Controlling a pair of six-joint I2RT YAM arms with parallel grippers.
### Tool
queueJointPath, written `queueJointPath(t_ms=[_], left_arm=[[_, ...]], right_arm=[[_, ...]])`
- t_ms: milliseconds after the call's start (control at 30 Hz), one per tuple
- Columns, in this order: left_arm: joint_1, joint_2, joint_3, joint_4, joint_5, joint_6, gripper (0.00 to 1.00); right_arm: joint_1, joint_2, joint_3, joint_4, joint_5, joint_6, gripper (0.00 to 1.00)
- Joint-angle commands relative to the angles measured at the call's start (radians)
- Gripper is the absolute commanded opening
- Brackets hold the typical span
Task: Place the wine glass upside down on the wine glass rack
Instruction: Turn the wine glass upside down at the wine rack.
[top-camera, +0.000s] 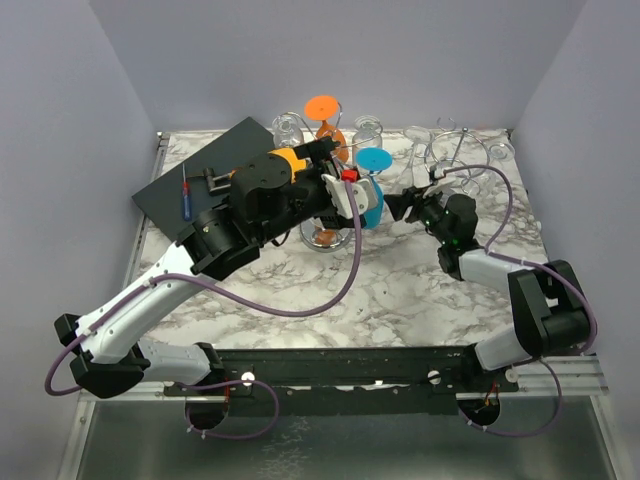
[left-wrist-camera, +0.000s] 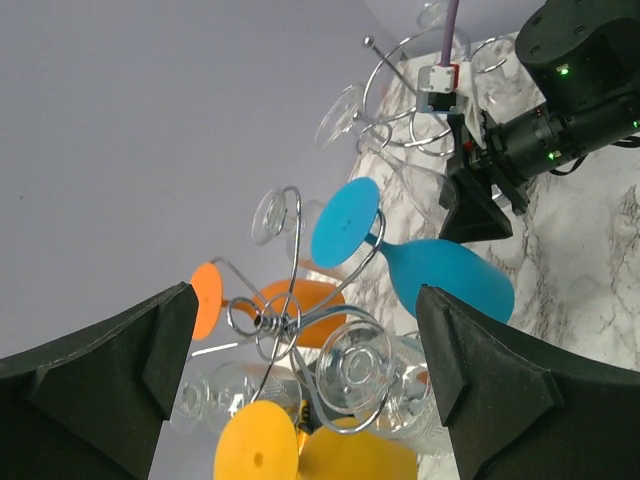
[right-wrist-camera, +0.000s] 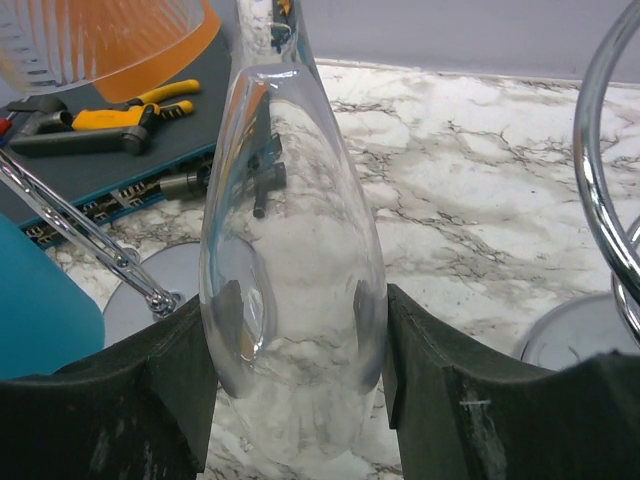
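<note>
Marbled white bench (top-camera: 400, 290) between plain lilac-grey walls is what I have on screen. At the far left of it lies a dark mat (top-camera: 160, 200) with a blue-handled screwdriver (top-camera: 185, 198) on top.

Next along, my left arm reaches over the mat toward the far middle. The left pincer (left-wrist-camera: 305, 300) stands wide, with nothing between its fingers. Its wrist view looks straight at the wine glass rack (left-wrist-camera: 285, 330), a chrome wire stand. On that rack I see an orange glass (left-wrist-camera: 320, 300), a yellow glass (left-wrist-camera: 320, 455), a clear ribbed glass (left-wrist-camera: 365, 375) and a blue glass (left-wrist-camera: 445, 275). The blue one hangs by its stem, bowl slanting down to the right.

Just right of the blue glass is the right pincer (right-wrist-camera: 297, 330), closed on the wine glass (right-wrist-camera: 290, 220) and holding it over the bench. This glass is clear and colourless. Its long bowl is widest where the fingers (right-wrist-camera: 170, 390) press its two sides, and it narrows away from the wrist toward the stem. The marble shows through it. It is beside the rack, not on it, and I cannot tell whether it touches the blue glass.

At the far right stands a second wire rack (top-camera: 450, 160) with clear glasses.
</note>
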Motion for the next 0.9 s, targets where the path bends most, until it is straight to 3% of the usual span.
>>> queueJointPath(t_ms=[0,867], left_arm=[[0.029,-0.003,0.073,-0.049,-0.125,-0.096,0.99],[0.047,0.009,0.1,-0.073,-0.123,-0.107,0.99]], right_arm=[[0.016,0.063,0.046,0.129,0.044,0.007,0.01],[0.039,0.296,0.116,0.301,0.199,0.031,0.02]])
